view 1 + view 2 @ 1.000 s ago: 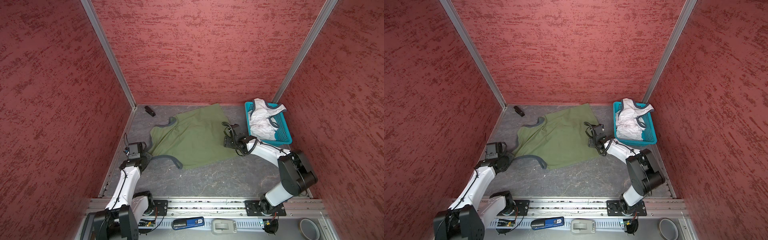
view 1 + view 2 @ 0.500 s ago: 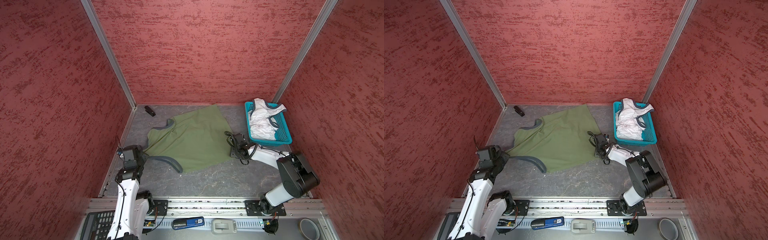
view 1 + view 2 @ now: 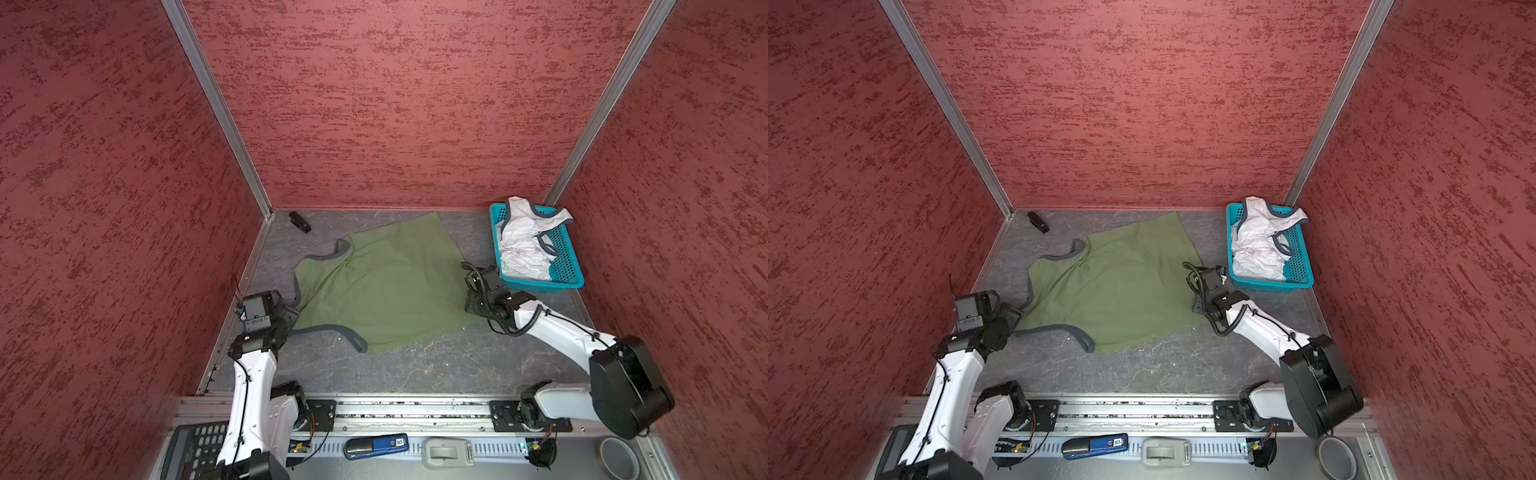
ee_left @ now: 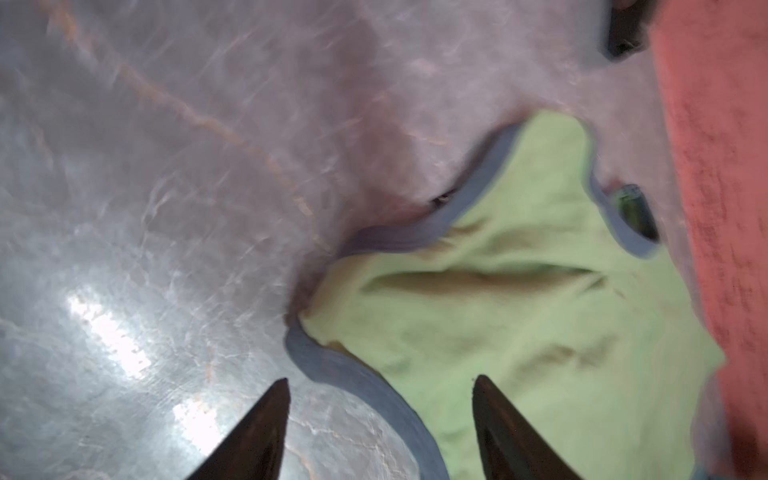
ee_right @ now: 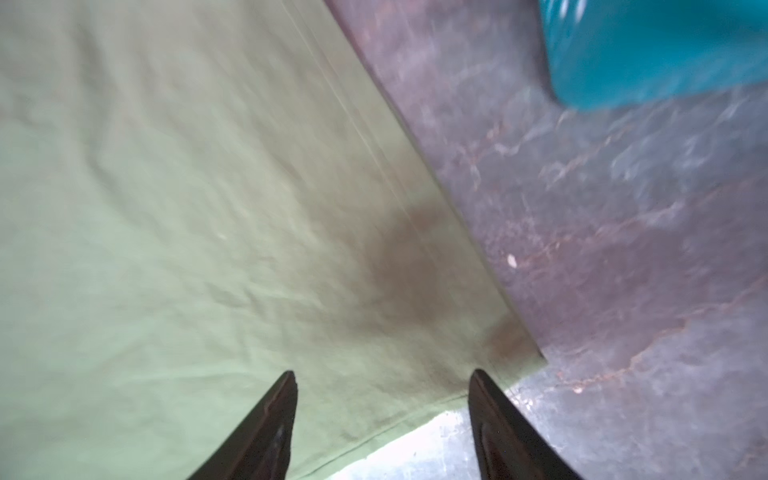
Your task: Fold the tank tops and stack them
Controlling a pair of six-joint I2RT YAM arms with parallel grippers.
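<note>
Olive tank top (image 3: 386, 286) spread flat; left hand (image 4: 380, 378) and right hand (image 5: 383, 372) both wide, empty.

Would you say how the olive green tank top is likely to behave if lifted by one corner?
The olive green tank top probably drapes limply: it lies flat with soft wrinkles. Its loose grey strap would likely dangle. Looks thin, probably light.

My left claw (image 3: 1012, 316) sits by the grey strap of the olive tank top (image 3: 1113, 286), and my right claw (image 3: 1197, 308) is at its near hem corner. The top lies spread on the bench (image 3: 1142, 374). The white tank top (image 3: 1258, 245) is crumpled in the turquoise basket (image 3: 1304, 266).
</note>
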